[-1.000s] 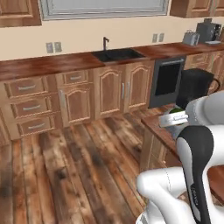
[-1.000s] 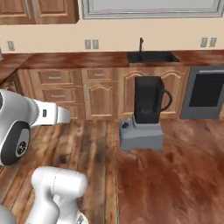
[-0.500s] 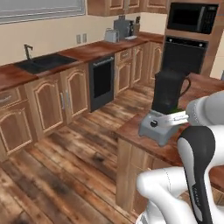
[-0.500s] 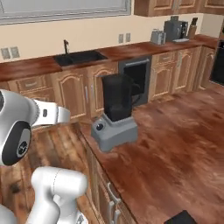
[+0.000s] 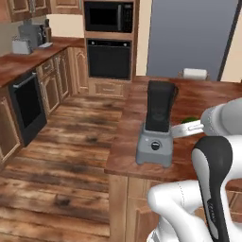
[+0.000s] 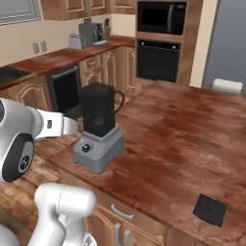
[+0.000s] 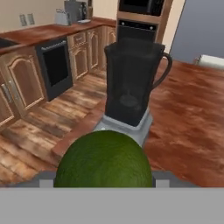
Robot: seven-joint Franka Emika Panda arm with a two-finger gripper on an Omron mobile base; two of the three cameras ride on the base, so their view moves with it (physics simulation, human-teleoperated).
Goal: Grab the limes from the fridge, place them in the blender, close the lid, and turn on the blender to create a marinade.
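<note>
A dark-green lime sits between my fingertips, and my gripper is shut on it. In the left base view the lime shows as a green edge just right of the blender, at about the height of the jar's bottom. The blender stands near the island counter's corner, a dark jar on a grey base with a black dial, and it faces me close ahead. The black lid lies flat on the counter, far from the jar. The grey fridge stands behind the island.
The island counter is brown wood, with a white stool back behind its far edge. A black wall oven and a microwave stand left of the fridge. A toaster sits on the side counter.
The whole picture has swung from the sink wall round to the island, oven and fridge, so the base has moved. The blender now looks closer. My gripper keeps the lime.
</note>
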